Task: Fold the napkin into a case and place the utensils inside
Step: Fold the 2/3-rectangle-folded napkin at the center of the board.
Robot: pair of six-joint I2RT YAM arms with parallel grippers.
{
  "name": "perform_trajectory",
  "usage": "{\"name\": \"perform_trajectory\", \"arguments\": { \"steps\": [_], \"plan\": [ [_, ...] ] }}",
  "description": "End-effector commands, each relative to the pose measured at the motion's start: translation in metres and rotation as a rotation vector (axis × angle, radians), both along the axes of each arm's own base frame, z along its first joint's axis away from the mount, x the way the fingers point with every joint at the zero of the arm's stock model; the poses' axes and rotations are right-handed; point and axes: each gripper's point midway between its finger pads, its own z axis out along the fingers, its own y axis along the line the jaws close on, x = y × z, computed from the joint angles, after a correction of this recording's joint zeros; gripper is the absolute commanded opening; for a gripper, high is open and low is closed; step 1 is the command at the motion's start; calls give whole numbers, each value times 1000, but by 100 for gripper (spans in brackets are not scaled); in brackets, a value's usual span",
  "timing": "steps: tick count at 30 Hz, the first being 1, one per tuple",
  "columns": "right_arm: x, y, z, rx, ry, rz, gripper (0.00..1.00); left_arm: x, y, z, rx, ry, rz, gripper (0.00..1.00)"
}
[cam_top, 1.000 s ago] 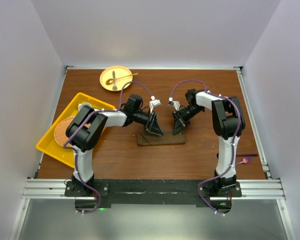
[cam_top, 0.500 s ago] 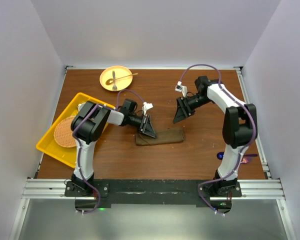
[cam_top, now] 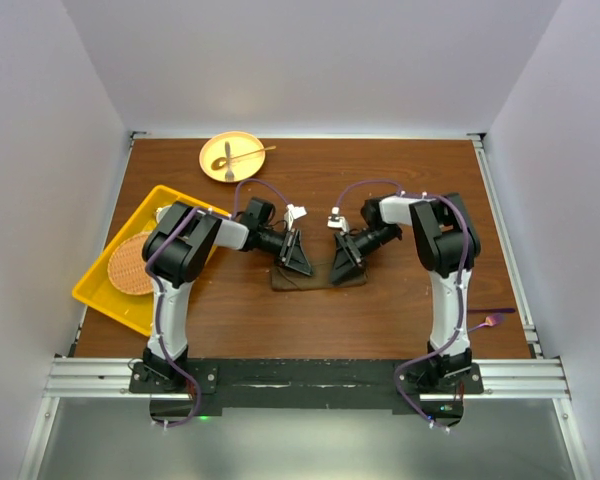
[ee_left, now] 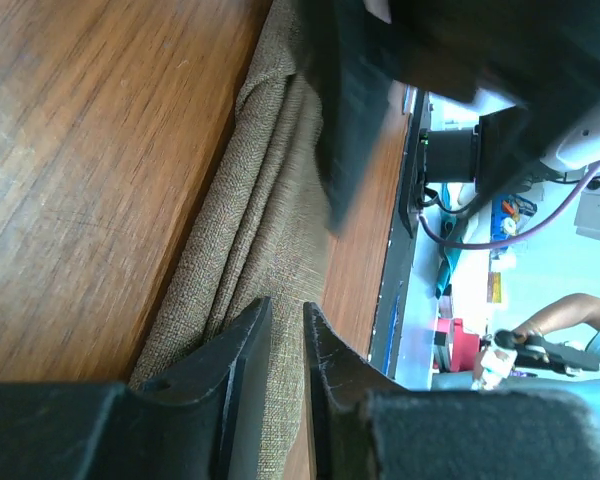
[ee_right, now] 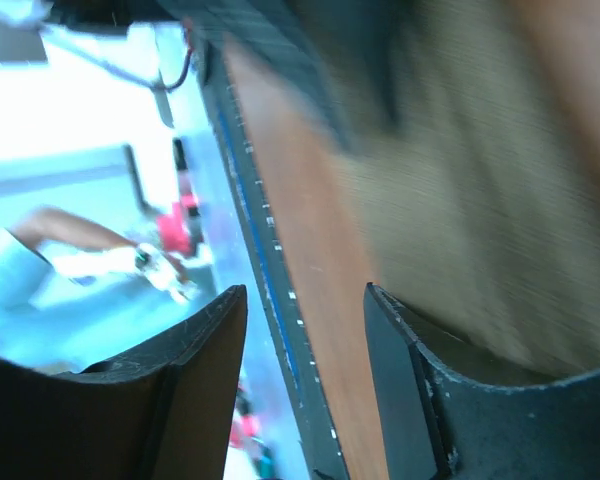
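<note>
Napkin: olive-brown woven cloth, fine herringbone-type weave, matt, soft folds. Counter: brown wood w/ visible grain, smooth, slight sheen. Left pincer & right pincer: black plastic, matt, edges a bit scuffed. Tray: yellow, prob. plastic, smooth. Mat: tan woven, rough-looking.

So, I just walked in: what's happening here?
Two robot arms are working on a folded olive-brown cloth napkin in the middle of the wooden table. The left gripper sits at its left end, jaws nearly together. The right gripper hangs open over its right part. Slim cutlery lies on the round yellow plate, not yet tucked in.
</note>
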Motion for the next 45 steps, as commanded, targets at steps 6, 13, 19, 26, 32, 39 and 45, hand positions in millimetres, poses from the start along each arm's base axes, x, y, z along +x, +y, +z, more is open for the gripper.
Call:
{"name": "perform_trajectory", "arguments": {
  "steps": [6,13,19,26,32,39,45],
  "plan": [
    [32,-62,-33,-89,81,-190,50,2,13,-35,115,5,31,24],
    [48,-63,51,43,-92,-165,47,13,1,-10,49,-131,-30,31],
    [73,-86,62,-64,-313,-207,51,8,-22,35,-40,-317,-113,52],
    [90,-104,31,-211,-445,-196,62,21,-38,70,-85,-469,-99,59],
    [93,-101,14,-230,-434,-172,63,25,-41,70,-88,-493,-105,60],
    [87,-88,6,-203,-395,-145,61,28,-43,67,-80,-502,-108,60],
    [85,-79,9,-179,-397,-125,60,29,-44,65,-74,-504,-108,60]
  ]
}}
